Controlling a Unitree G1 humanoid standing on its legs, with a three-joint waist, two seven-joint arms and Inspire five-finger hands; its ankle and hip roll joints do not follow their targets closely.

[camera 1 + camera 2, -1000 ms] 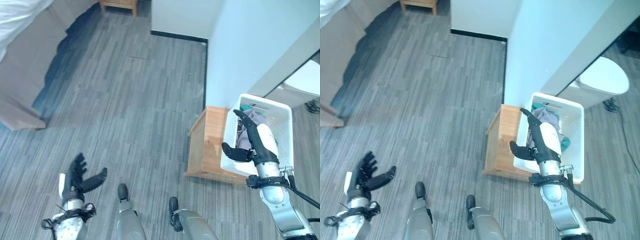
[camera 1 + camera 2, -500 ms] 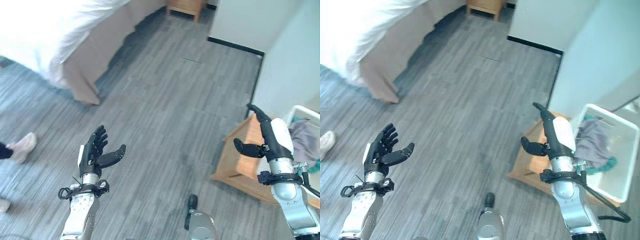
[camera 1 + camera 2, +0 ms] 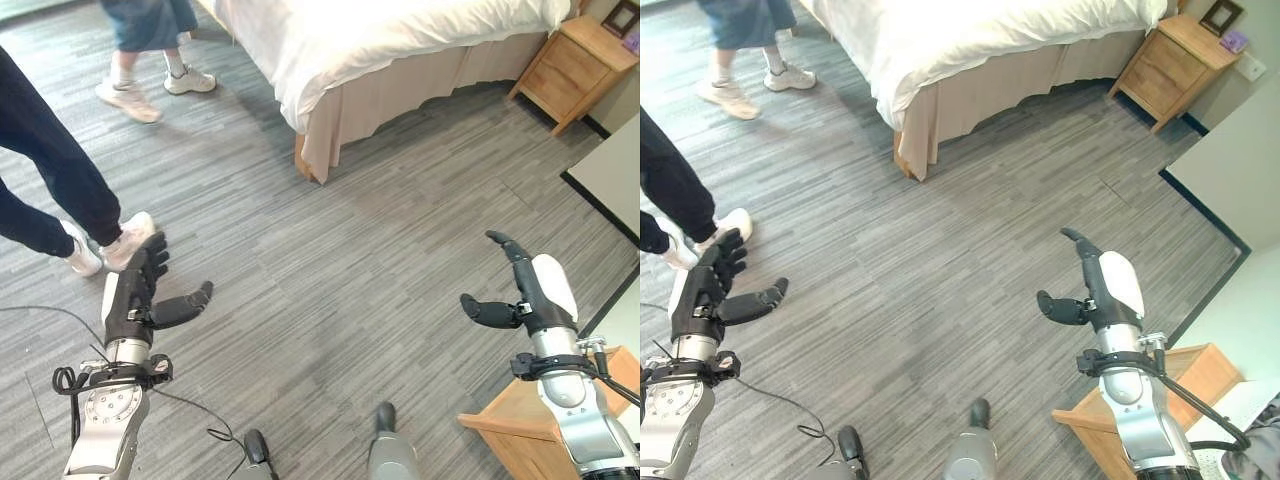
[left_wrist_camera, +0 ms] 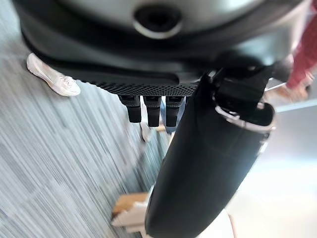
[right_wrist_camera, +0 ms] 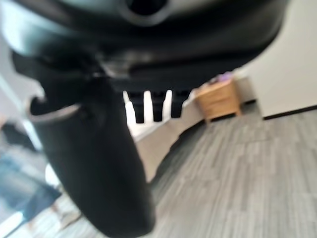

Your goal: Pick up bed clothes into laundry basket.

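Both hands are empty with fingers spread wide and straight: the left hand (image 3: 132,300) hangs over the grey floor (image 3: 330,270) at about 8 o'clock, the right hand (image 3: 535,295) at about 4 o'clock, well apart. The bed (image 3: 400,40) stands at 12 to 1 o'clock, covered by a white sheet (image 3: 970,35) that drapes over its edge above a beige skirt. No separate garment can be made out on it from here; the bedding is the only cloth there. Such cloth should be soft, light and limp, likely to slip and trail, so a bunched fistful near the hanging edge looks the best hold. A corner of the basket (image 3: 1252,462) with grey cloth shows at 5 o'clock, beside a wooden stand (image 3: 540,420). A person's legs (image 3: 45,180) stand at 10 o'clock, a second person's shoes (image 3: 150,90) at 11.
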